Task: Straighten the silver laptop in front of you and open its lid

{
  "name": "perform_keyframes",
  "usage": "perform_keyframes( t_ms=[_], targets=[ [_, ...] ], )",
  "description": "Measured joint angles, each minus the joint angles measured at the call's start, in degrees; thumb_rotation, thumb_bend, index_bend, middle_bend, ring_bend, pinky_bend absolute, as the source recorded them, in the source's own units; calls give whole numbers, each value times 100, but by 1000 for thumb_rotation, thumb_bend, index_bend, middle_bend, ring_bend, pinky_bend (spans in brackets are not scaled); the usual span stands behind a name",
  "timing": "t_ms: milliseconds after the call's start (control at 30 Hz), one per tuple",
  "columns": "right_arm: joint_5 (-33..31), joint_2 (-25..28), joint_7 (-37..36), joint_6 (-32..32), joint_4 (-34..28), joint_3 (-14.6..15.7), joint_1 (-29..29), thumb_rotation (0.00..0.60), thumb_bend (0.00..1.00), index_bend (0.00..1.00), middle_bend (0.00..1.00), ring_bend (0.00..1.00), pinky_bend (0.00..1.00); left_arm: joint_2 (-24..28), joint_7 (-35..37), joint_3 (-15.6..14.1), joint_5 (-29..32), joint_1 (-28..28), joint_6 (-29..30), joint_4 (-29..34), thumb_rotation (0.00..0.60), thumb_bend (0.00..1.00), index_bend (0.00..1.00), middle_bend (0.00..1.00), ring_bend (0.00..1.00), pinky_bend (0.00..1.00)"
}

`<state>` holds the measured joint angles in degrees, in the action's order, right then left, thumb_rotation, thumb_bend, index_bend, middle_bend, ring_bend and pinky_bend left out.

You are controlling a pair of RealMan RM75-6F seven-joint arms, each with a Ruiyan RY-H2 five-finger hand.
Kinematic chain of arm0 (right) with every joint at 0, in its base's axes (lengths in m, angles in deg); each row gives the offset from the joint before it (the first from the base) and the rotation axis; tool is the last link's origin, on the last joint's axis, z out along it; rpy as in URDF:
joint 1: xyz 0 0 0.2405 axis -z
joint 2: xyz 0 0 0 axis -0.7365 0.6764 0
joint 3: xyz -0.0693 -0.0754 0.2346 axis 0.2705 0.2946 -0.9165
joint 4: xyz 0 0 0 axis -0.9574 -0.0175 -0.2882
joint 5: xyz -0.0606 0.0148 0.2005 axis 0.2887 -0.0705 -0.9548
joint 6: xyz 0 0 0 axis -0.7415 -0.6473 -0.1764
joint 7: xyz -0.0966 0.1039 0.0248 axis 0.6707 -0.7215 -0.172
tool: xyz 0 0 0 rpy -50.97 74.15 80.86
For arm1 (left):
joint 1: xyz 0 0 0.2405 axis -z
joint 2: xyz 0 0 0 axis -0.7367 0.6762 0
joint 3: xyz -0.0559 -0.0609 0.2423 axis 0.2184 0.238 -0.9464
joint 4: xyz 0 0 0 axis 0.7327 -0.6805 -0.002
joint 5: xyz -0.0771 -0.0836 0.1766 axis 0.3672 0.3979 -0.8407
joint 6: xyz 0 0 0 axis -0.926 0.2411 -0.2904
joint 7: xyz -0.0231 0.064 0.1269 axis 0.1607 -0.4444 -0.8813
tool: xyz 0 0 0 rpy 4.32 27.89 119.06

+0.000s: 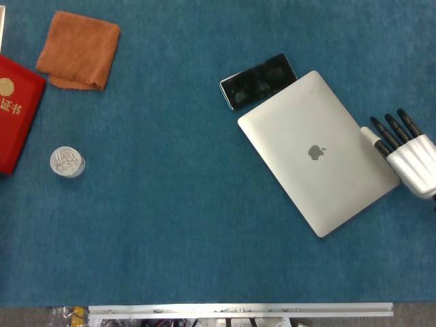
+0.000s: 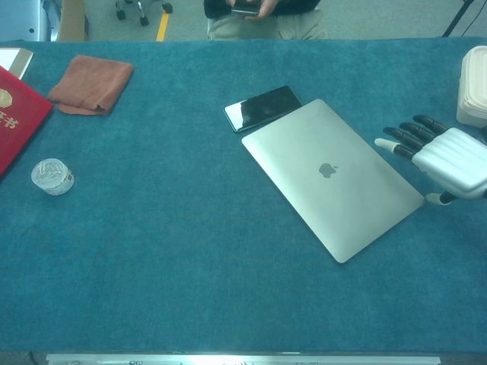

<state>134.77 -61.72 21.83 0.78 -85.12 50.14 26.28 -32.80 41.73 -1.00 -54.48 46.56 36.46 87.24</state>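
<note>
The silver laptop (image 1: 317,151) (image 2: 331,176) lies shut on the blue table, turned askew with one corner pointing toward the table's front edge. My right hand (image 1: 404,152) (image 2: 436,153) is down low at the laptop's right edge, its fingers stretched out and apart, holding nothing. Whether the fingertips touch the lid's edge I cannot tell. My left hand shows in neither view.
A black phone (image 1: 259,81) (image 2: 262,107) lies against the laptop's far corner. An orange cloth (image 1: 79,50), a red booklet (image 1: 15,112) and a small clear round container (image 1: 67,162) sit at the left. A white object (image 2: 474,85) stands at the far right.
</note>
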Motion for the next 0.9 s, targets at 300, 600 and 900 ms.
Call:
perform_keyframes(
  t_ms=[300,600,900],
  targets=[
    [23,-77,38,-9,-11,15,-42,600,63,0,0,0,15,9,47,6,1,-12,30,-26,600,170,0,0,0,1],
    [22,-243,53,17,-13,-49,-113,600,91,0,0,0,14,19,149,12,7,-47,89,-80,600,170,0,0,0,1],
    [37,-476,89,-12,-11,-121,-244,600,92,0,0,0,14,19,226,27,28,-63,112,-149,600,170,0,0,0,1]
  ],
)
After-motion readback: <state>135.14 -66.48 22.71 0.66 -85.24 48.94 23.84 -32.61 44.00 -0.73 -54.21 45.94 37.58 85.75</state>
